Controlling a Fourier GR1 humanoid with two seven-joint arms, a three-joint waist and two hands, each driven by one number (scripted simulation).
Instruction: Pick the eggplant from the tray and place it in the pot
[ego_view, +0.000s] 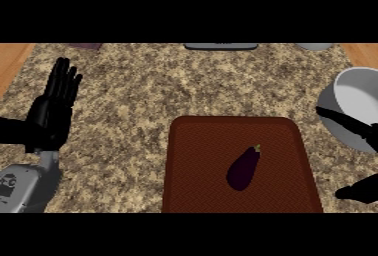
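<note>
- Tray (199, 190), 6 o'clock: eggplant (244, 167) lying on it, untouched.
- Pot (354, 107), 3 o'clock on counter (140, 85).
- My right hand (358, 190), 4 o'clock: mostly cut off; fingers, cannot tell.
- My left hand (55, 100), 9 o'clock: flat open, resting, holding nothing.
- Step: reach; next, close round eggplant.

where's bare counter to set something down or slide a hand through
Widest bare speckled granite counter: between the open left hand, the brown rectangular tray and the far edge. A strip runs left of the tray. Crowded on the right: grey round pot, right hand. The dark purple eggplant sits mid-tray.
</note>
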